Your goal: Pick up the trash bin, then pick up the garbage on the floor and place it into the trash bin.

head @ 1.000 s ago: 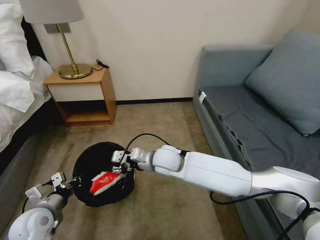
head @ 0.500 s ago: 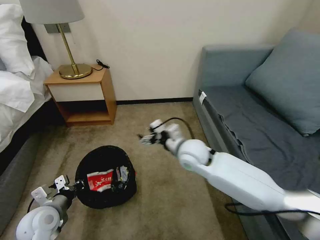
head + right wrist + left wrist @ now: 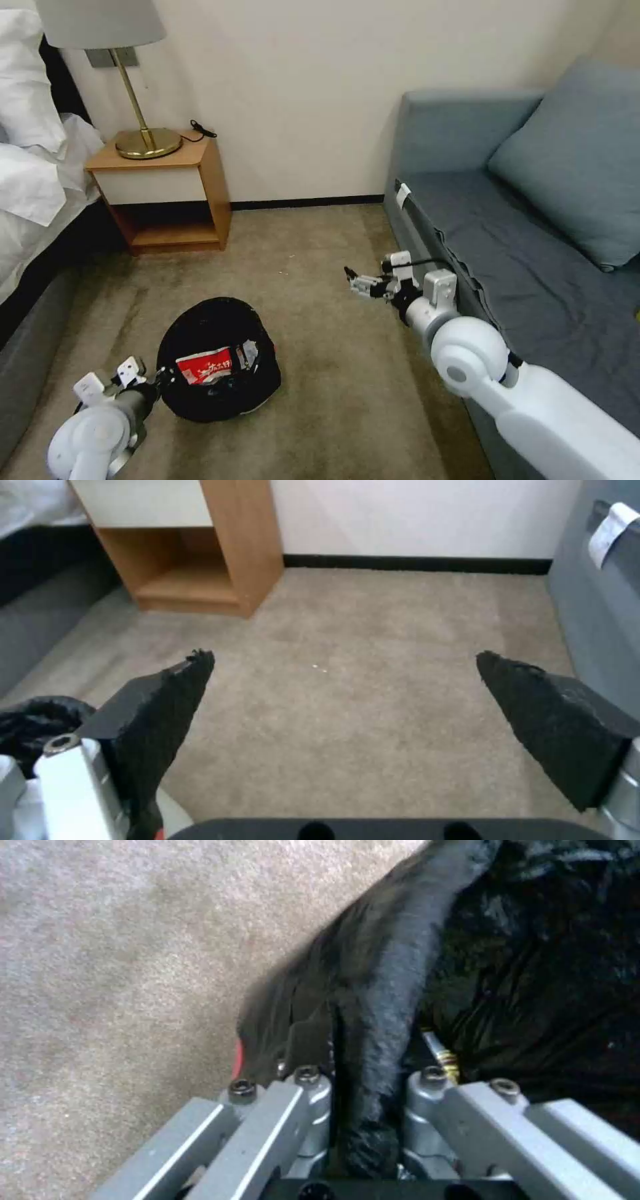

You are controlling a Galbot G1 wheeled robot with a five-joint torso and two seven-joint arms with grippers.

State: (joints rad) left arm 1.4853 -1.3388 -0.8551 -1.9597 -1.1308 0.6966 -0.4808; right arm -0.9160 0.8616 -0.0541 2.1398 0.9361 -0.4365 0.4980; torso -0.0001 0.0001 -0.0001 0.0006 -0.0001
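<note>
The trash bin (image 3: 200, 407), lined with a crinkly black bag, sits tilted low over the carpet at the lower left. My left gripper (image 3: 159, 381) is shut on its near rim; in the left wrist view the left gripper (image 3: 363, 1080) pinches the black rim (image 3: 400, 965). Inside the bin lies garbage: a red-and-white snack packet (image 3: 203, 367) with a small shiny piece (image 3: 247, 353) beside it. My right gripper (image 3: 349, 276) hovers open and empty over the carpet, to the right of the bin and close to the sofa. The right wrist view shows the right gripper (image 3: 343, 656) with its black pads (image 3: 167, 695) spread wide.
A grey-blue sofa (image 3: 507, 267) with a cushion runs along the right. A wooden nightstand (image 3: 160, 193) with a brass lamp (image 3: 147, 140) stands at the back left beside a bed with white bedding (image 3: 33, 180). Bare carpet (image 3: 313, 247) lies between them.
My right gripper let go of the red-and-white packet, which now lies in the bin, then opened and swung right toward the sofa. The left gripper kept its hold on the rim.
</note>
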